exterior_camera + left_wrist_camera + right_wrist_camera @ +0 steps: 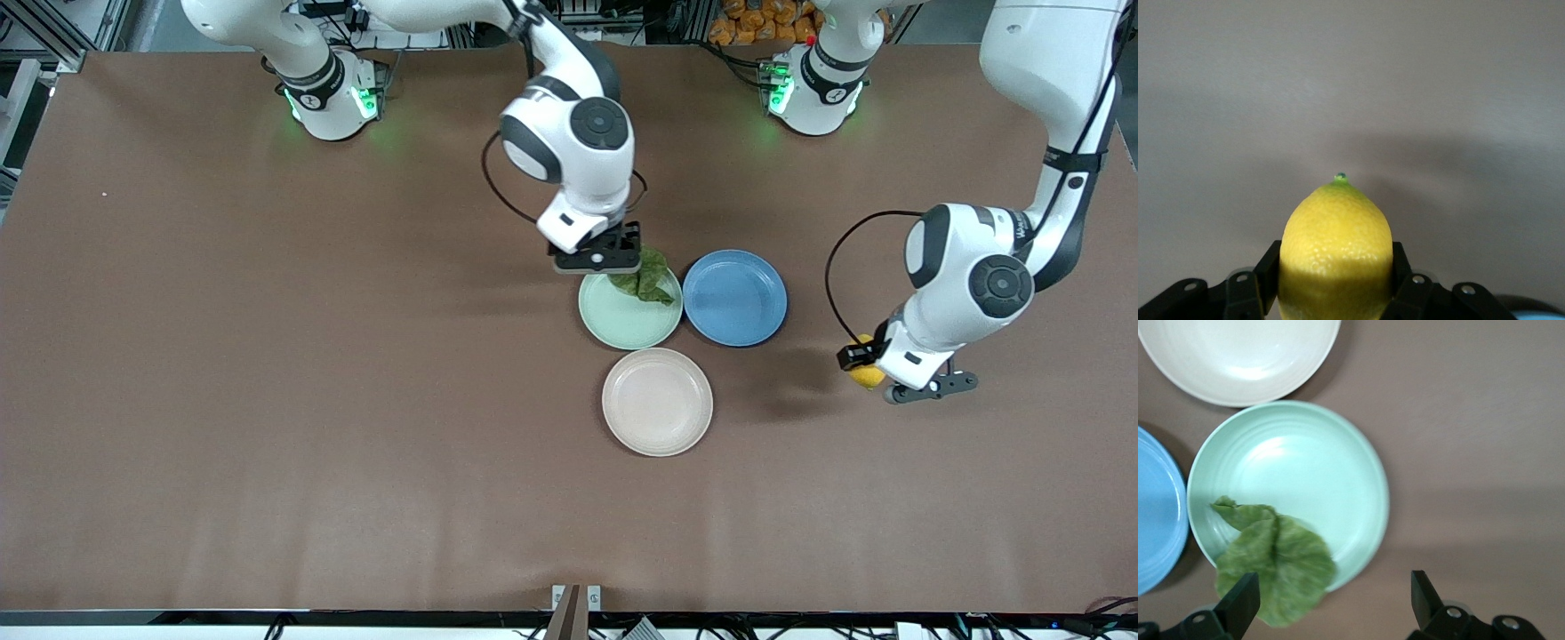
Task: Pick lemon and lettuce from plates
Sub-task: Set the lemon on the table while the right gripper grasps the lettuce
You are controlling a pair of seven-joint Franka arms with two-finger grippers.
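The lemon (867, 374) is yellow and held in my left gripper (876, 379), up over bare table toward the left arm's end. In the left wrist view the lemon (1336, 247) fills the gap between the fingers of my left gripper (1336, 290). The dark green lettuce (647, 276) lies on the mint green plate (622, 324), overhanging the rim farthest from the front camera. My right gripper (597, 260) hovers over that rim, open. In the right wrist view, one finger of my right gripper (1335, 587) is over the lettuce (1275, 563). The beige-pink plate (657, 402) holds nothing.
A blue plate (735, 298) with nothing on it touches the mint plate on the side toward the left arm. The three plates sit close together mid-table. In the right wrist view the mint plate (1325, 473), the beige-pink plate (1238, 353) and the blue plate (1155, 520) show.
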